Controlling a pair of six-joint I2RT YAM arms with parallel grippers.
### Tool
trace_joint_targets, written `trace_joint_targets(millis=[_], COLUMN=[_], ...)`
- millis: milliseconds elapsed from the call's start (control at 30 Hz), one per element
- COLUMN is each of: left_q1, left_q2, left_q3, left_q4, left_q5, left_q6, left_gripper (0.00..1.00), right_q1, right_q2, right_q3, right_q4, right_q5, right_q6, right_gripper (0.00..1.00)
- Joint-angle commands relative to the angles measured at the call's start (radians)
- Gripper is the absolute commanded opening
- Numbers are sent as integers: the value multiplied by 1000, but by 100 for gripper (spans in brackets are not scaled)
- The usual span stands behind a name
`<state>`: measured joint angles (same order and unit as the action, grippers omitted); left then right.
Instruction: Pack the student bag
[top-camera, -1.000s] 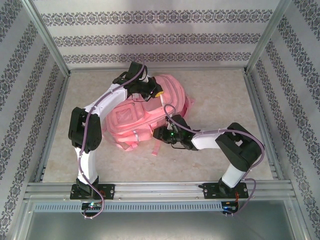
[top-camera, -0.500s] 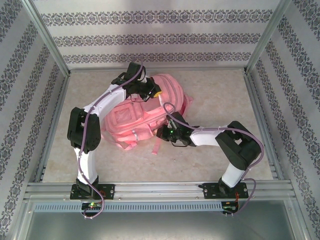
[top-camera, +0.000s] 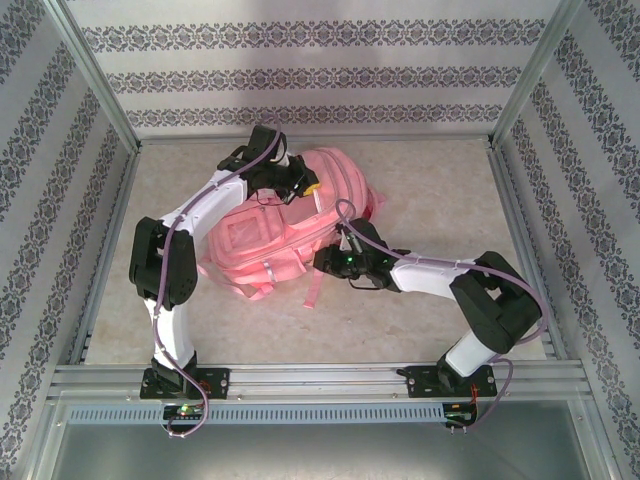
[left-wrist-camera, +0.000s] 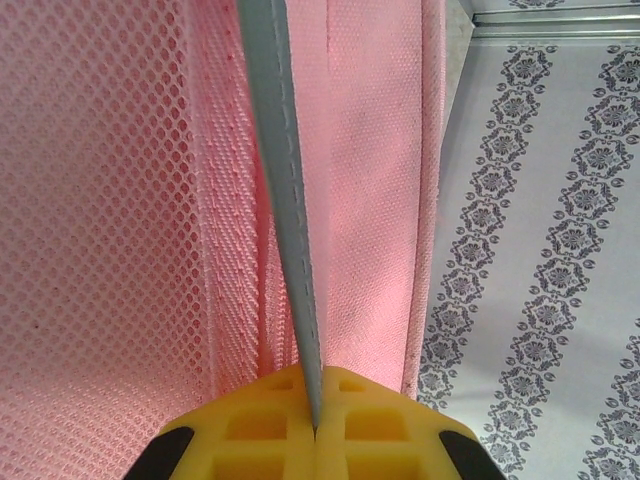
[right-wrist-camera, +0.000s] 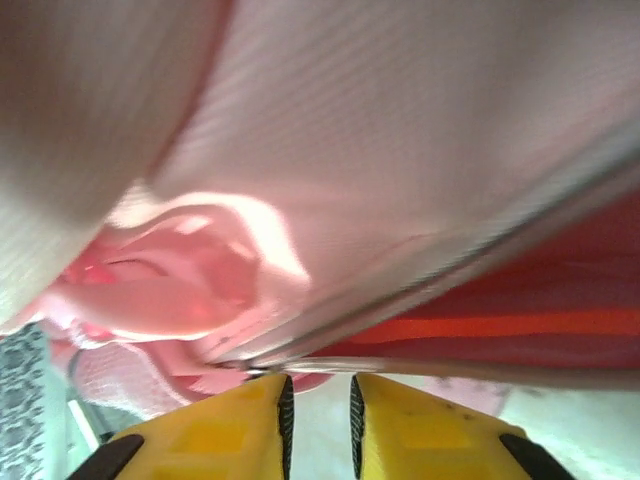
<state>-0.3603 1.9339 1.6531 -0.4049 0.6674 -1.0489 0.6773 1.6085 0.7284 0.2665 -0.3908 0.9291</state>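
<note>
Patterned grey-and-white wallpaper (top-camera: 300, 80) closes in a pale marbled surface (top-camera: 440, 190), and the large soft pink fabric backpack (top-camera: 255, 235) lies on it left of centre, towards the far wall. On the left, our left claw (top-camera: 303, 185) reaches over the backpack's far top end. In the wrist view, its yellow fingers (left-wrist-camera: 250, 420) are pressed together on a grey binding strip (left-wrist-camera: 285, 200) that runs along the pink mesh and woven cloth. To the right, our right claw (top-camera: 325, 262) sits at the backpack's near right edge. From its own camera, the jaws stand narrowly apart with pale surface showing through the gap (right-wrist-camera: 318, 390), and the blurred pink fabric (right-wrist-camera: 400, 150) hangs just beyond the tips, so we judge nothing is gripped there. We judge the packing is midway: one edge is held and the other side has yet to be caught. What already lies inside, and whether any pocket is zipped, we cannot tell.
</note>
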Motion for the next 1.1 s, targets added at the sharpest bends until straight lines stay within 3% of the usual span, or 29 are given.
trace_joint_targets(millis=[0,367,567,700,1067], left_q1=[20,22,35,34,22], left_q2=[-15,-21,-6,17,73], left_q3=[23,-7,-17,-9,28], left_q4=[-5,18,126,210,284], left_q5=[3,6,0,-4,-8], left_q6=[4,-16,-127,-208,-293], left_gripper=[0,0,0,0,0], right_q1=[22,28,59,87,146], right_q2=[44,118,-33,-34,79], right_q3=[25,47,-74,-116,-143], right_q4=[142,223,214,283,475], right_q5=[-78,-51,269,373,370], right_q6=[79,229,295,432,557], right_gripper=[29,29,28,27,30])
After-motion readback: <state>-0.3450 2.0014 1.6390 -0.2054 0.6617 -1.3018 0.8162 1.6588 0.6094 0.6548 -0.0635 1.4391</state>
